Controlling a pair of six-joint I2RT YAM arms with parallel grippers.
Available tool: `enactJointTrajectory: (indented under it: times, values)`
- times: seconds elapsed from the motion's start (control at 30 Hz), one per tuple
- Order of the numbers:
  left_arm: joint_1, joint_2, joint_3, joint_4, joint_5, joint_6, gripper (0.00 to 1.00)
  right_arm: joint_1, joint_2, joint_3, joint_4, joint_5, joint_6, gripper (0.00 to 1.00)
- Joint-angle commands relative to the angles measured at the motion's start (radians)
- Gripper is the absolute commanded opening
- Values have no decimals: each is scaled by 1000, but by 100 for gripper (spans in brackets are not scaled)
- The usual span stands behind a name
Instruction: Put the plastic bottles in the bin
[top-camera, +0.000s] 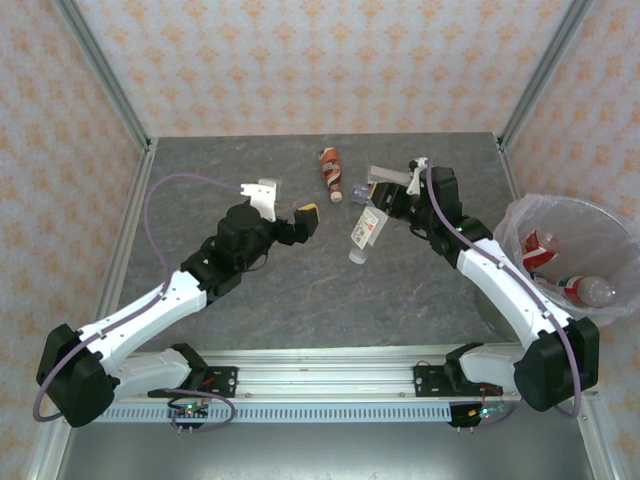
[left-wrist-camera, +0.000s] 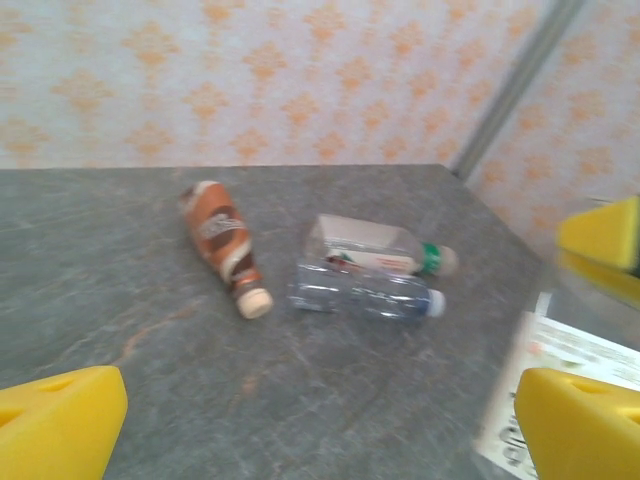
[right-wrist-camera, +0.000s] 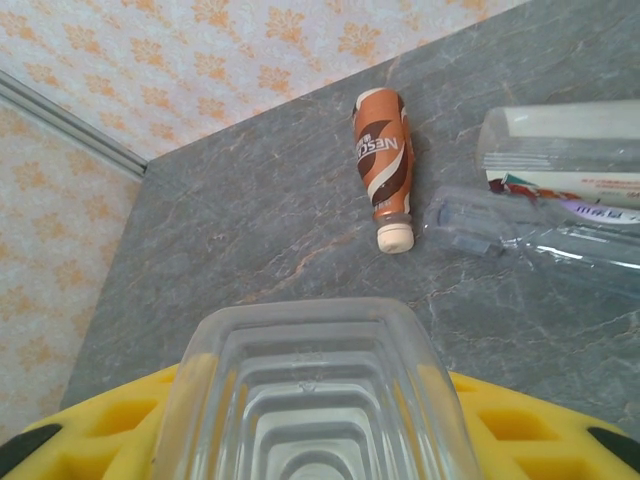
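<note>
My right gripper (top-camera: 384, 204) is shut on a clear plastic bottle (top-camera: 367, 231) with a white label, held above the table; its ribbed square base (right-wrist-camera: 315, 400) sits between the yellow fingers (right-wrist-camera: 90, 430). My left gripper (top-camera: 301, 222) hangs open to the left of that bottle, with nothing between its yellow fingers (left-wrist-camera: 58, 428). On the table behind lie a brown-labelled bottle (left-wrist-camera: 222, 240), a square clear bottle with a green cap (left-wrist-camera: 372, 247) and a plain clear bottle (left-wrist-camera: 362, 292). The bin (top-camera: 520, 218), lined with a whitish bag, stands at the right and holds a red-labelled bottle (top-camera: 540, 248) and another bottle (top-camera: 588, 290).
Patterned walls with metal corner posts (top-camera: 105, 75) close off the grey table (top-camera: 250, 290) at the back and sides. The arms' mounting rail (top-camera: 320, 380) runs along the near edge. The held bottle's label (left-wrist-camera: 560, 375) shows close to my left gripper's right finger.
</note>
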Motion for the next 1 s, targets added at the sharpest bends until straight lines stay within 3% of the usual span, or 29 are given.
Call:
enactJointTrajectory:
  times: [0.0, 0.1, 0.33, 0.63, 0.97]
  values:
    - [11, 15, 32, -91, -251, -85, 100, 0, -61, 99, -128, 74, -110, 23]
    - [14, 40, 64, -160, -329, -134, 100, -1, -86, 173, -240, 119, -189, 23]
    - [16, 94, 84, -162, -309, -152, 100, 0, -160, 282, -381, 293, -308, 22]
    - [16, 146, 108, -150, -247, -154, 100, -1, -307, 346, -378, 506, -457, 22]
    - [16, 199, 139, -148, -229, -175, 100, -1, -314, 432, -358, 809, -683, 23]
